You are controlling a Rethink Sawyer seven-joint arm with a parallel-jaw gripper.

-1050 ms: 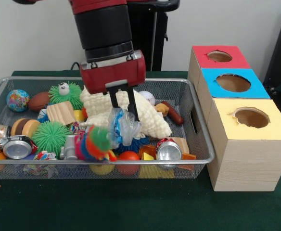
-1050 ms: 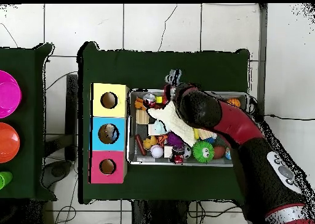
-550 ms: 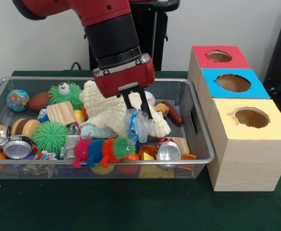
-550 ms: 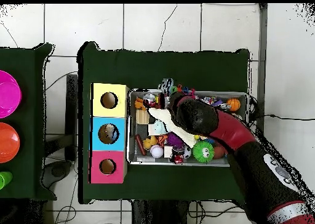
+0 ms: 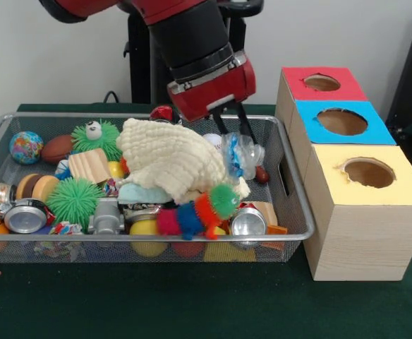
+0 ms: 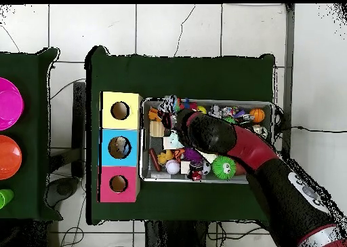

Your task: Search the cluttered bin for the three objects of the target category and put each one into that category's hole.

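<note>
Front view: gripper [image 5: 238, 131] clamps crumpled plastic bottle [image 5: 238, 155] above wire bin [image 5: 291, 205].

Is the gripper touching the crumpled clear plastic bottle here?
Touching. In the front view the gripper has its fingers closed on the plastic bottle, which hangs lifted above the wire bin.

The front view sits low and close across the tabletop [image 5: 192, 304]; the overhead view looks straight down from high. Both share the wire bin [image 5: 291, 205] and boxes [image 6: 120, 146].

Tool [image 5: 235, 124] clamped on crinkled clear plastic [image 5: 240, 155], raised above wire bin [image 5: 291, 191] near boxes [image 5: 347, 169].
</note>
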